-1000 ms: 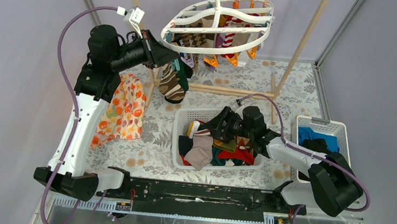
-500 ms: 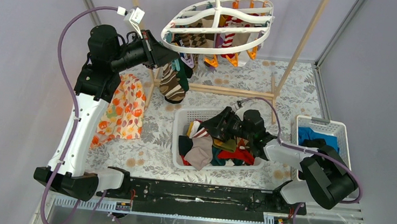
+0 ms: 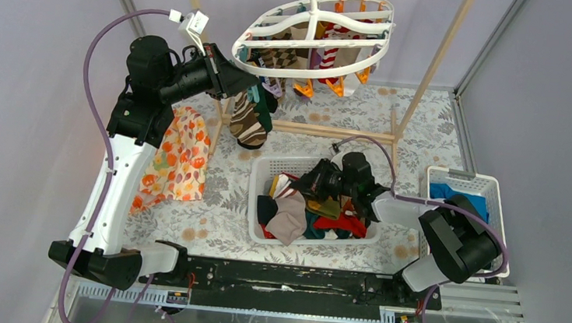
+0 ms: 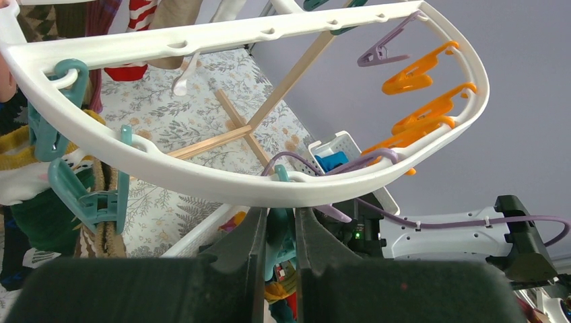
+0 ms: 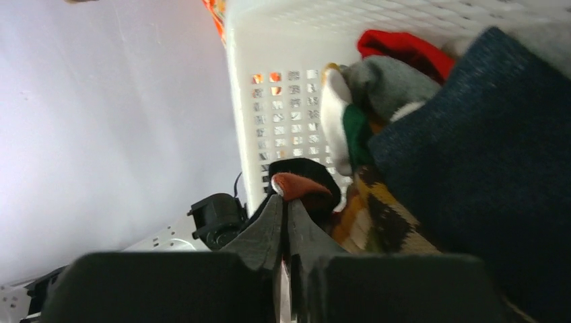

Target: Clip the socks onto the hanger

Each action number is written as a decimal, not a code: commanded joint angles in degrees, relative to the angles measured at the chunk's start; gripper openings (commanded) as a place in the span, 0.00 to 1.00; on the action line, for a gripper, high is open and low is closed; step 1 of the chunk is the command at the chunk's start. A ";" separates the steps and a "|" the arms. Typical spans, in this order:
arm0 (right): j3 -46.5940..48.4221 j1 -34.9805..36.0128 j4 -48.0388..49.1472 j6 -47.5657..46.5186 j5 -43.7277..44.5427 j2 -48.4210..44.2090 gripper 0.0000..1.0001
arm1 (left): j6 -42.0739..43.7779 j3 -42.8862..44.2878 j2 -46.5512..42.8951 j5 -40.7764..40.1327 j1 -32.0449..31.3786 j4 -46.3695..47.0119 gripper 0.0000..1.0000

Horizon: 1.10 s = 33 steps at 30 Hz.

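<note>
**Right hand on a sock in the basket, left hand at the hanger**

The socks [image 3: 328, 221] lay heaped in a white basket [image 3: 255, 198] in the middle of the bench [image 3: 427, 119]. Many colours were mixed there: red, dark green, navy, mustard, grey. Some more socks hung already from clips of the hanger [image 4: 202, 183], above the far side of the bench. A second basket [image 3: 469, 180] at the right held only blue and black clothes [image 3: 451, 199].

The right hand [image 5: 284, 200] was down in the first basket. Its fingers were closed together, as it seemed, on the edge of a dark sock [image 5: 303, 182] with a rust-coloured tip. The left hand [image 4: 279, 212] was up just under the rim of the hanger, its fingers nearly closed on a teal clip [image 4: 277, 241].

The socks looked light, soft and limp. A sock lifted by one edge would probably hang down long, and it could drag a neighbour out of the heap. The cuff seemed the best place to hold it, because it leaves a free edge for the clip. Such a thin pinch could slip. The hanger looked light and hung free, so it would likely swing if pushed.
</note>
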 commanded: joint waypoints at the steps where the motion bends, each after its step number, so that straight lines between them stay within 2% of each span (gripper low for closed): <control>1: 4.04 -0.54 6.81 0.13 -2.88 -0.39 0.00 | 0.98 0.51 -1.10 1.30 -0.22 1.56 0.02; 11: 4.34 -3.31 19.10 0.20 -7.82 -8.71 0.00 | 1.23 0.22 -1.11 2.09 -0.15 1.26 0.02; 18: 10.65 -3.34 44.77 12.38 -16.97 -4.45 0.00 | -2.02 -0.50 -1.22 6.00 -0.14 3.50 0.02; 23: 16.47 -3.26 62.87 22.66 -17.34 1.30 0.00 | -5.49 -1.52 -1.36 9.00 -0.13 6.02 0.02; 33: 24.78 0.44 64.05 20.35 -14.44 5.71 0.00 | -12.48 -4.15 -1.81 13.16 -0.13 11.62 0.02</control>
